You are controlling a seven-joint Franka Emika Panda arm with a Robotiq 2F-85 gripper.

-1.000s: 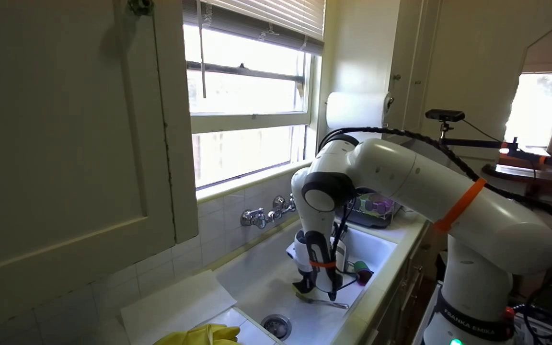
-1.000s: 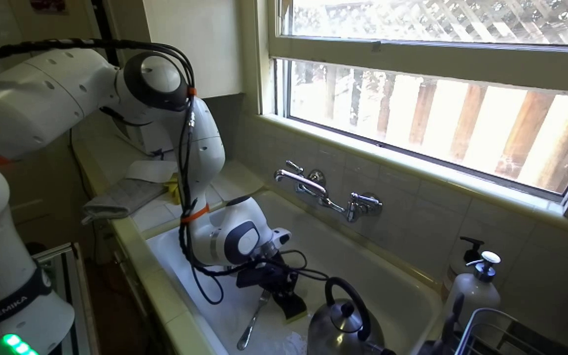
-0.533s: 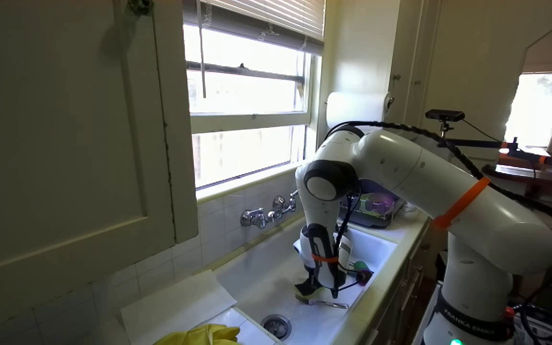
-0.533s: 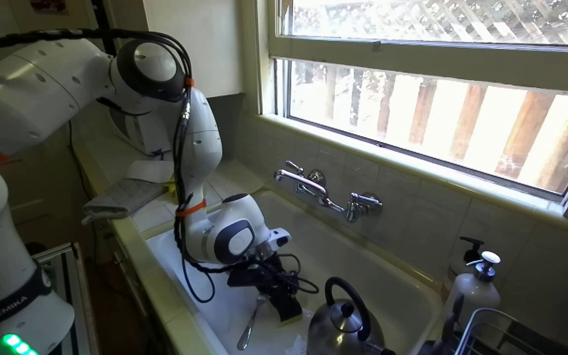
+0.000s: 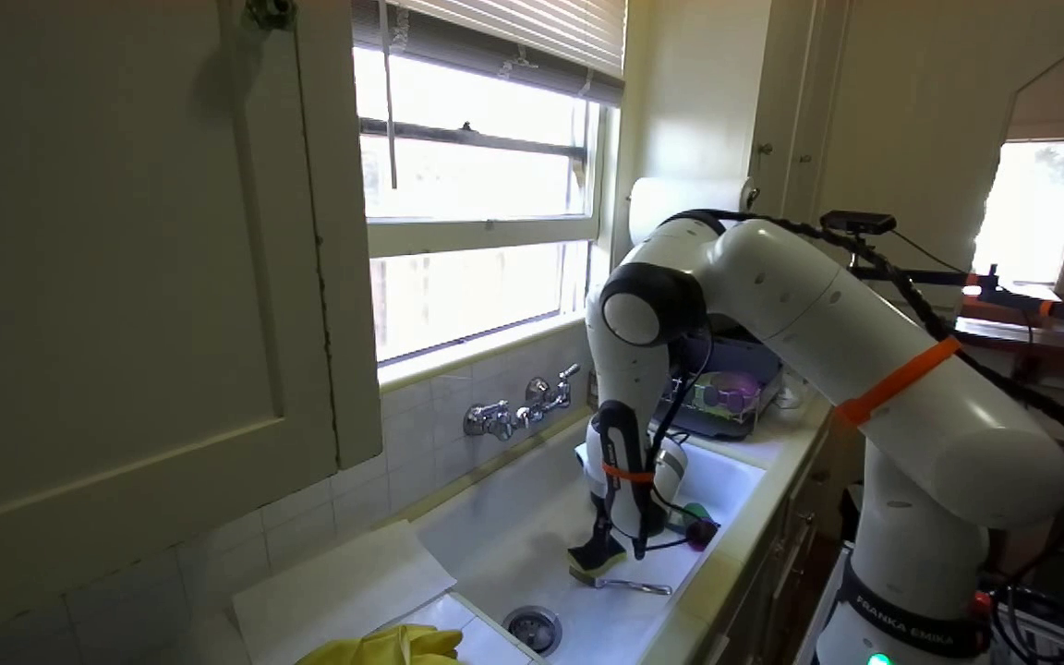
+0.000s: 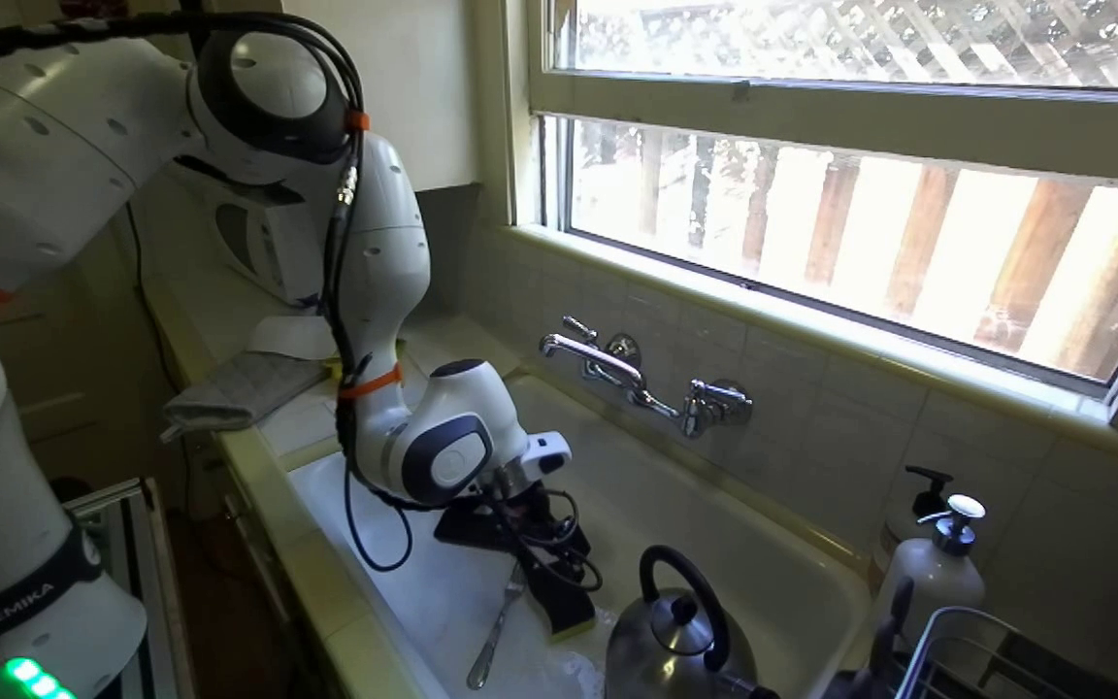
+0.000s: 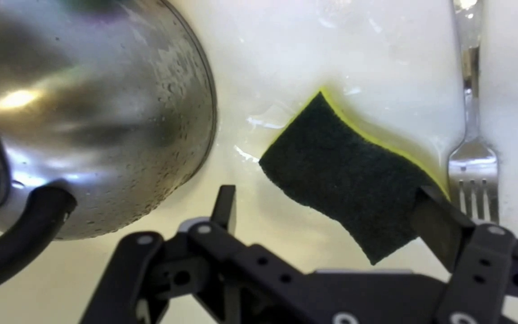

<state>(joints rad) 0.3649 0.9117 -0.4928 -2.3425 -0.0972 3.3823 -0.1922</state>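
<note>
Lying dark face up on the floor of the white sink (image 5: pixel 504 545), the sponge (image 7: pixel 344 171) shows a dull, nearly black upper side with a fine, fuzzy grain. A bright yellow layer peeks out beneath it, clearest as a strip along one long edge and thinner along a short end in the wrist view. Both long edges wave in and out; the short ends run straighter and finish in pointed corners. Wet streaks (image 7: pixel 263 123) gleam on the sink around it. It sits between the kettle (image 7: pixel 106 126), whose steel side is beaded with drops (image 7: pixel 171 90), and the fork (image 7: pixel 473 157), whose tines lie just beside one corner; whether they touch, I cannot tell. Above it, the hand (image 7: pixel 326 191) stands spread, its fingers (image 7: pixel 226 207) wide apart and the sponge unheld. One of them overlaps an end of the sponge in the wrist view, but contact there cannot be made out.
</note>
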